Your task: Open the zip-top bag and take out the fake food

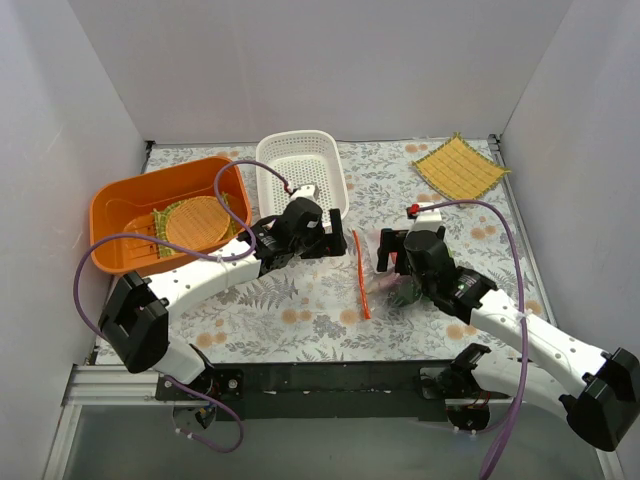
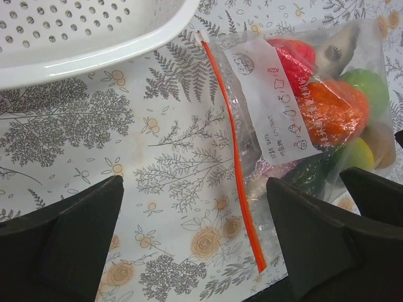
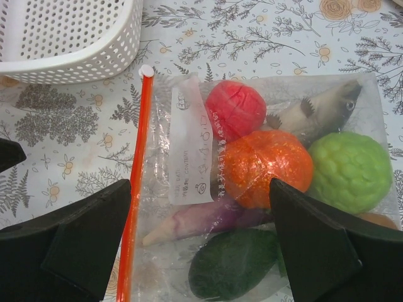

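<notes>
Bag status: zip-top bag [image 3: 189, 145] lies flat on the counter [image 2: 126, 145], just off the near corner of the white basket [image 3: 69, 56]. Its orange zipper strip [image 2: 236, 151] runs along the edge nearest the basket. Fake food [image 3: 267, 160] sits inside. We see the left jaws spread wide above the strip, grasping nothing. The right jaws are also released, hanging over the bag.

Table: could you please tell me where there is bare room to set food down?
Free: the far strip between basket and mat, and the near strip in front of the bag. Crowded: the middle, where left end effector and right end effector hover by it.
</notes>
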